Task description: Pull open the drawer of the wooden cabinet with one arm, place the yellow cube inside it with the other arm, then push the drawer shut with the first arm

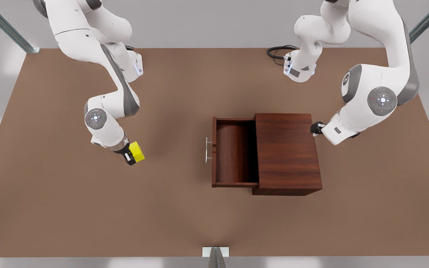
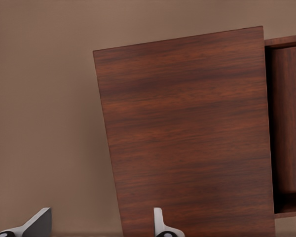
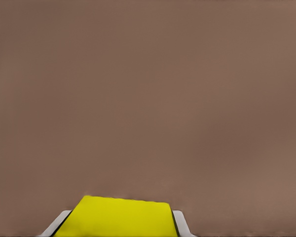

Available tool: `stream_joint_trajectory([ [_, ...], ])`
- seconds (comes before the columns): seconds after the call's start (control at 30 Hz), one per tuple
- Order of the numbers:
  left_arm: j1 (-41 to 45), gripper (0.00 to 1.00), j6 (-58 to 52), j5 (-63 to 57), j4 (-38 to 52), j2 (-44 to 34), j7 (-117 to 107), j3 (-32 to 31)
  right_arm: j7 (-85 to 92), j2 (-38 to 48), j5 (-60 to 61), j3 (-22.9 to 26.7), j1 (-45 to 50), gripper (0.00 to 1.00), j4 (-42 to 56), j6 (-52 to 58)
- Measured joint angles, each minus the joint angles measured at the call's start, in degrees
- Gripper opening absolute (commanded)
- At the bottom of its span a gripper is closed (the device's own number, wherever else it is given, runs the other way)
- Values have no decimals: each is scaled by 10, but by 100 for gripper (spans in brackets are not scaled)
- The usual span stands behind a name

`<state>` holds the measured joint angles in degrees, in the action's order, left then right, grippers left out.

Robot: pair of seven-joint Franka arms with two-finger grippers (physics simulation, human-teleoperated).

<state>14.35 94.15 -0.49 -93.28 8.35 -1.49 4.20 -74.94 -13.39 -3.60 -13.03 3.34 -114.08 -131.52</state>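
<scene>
Brown tabletop (image 1: 88,208) fills the scene. Wooden cabinet (image 1: 287,152) sits right of centre, w/ drawer (image 1: 234,152) pulled out toward 9 o'clock, handle (image 1: 207,150) on its face. Left gripper (image 1: 315,128) hovers at the cabinet's 3 o'clock edge, jaws spread wide, nothing held. Right gripper (image 1: 134,153), off at the drawer's 9 o'clock, is clamped on the yellow cube (image 1: 136,152), above the table.

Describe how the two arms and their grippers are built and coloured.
Both arms are glossy white with grey joint bands and round grey caps with small lights. The right gripper and left gripper have black bodies; the wrist views show pale silver-white jaws. A black cable coils at one base.
</scene>
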Motion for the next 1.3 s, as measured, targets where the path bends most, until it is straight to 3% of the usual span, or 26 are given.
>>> stream_joint_trajectory([
  [0.33,0,100,1,0,0,0,1,0,-71,-45,45,-20,93,59,202,175],
  [0.53,0,100,0,0,0,-1,1,-1,-166,-114,61,-21,163,59,289,207],
  [0.73,0,100,1,0,-1,0,1,0,-277,-204,60,-19,239,60,440,217],
  [1.03,0,100,2,-4,0,-1,1,0,-422,-312,57,53,348,61,562,220],
  [1.07,0,100,3,-5,0,-1,1,0,-435,-319,57,55,351,64,569,220],
  [1.1,0,100,3,-6,1,-1,1,0,-447,-323,57,56,353,96,573,220],
  [1.13,0,100,3,-7,1,-1,1,-1,-459,-326,58,60,358,100,575,220],
  [1.3,0,100,3,-10,2,-3,1,-1,-503,-302,56,86,334,100,577,240],
])
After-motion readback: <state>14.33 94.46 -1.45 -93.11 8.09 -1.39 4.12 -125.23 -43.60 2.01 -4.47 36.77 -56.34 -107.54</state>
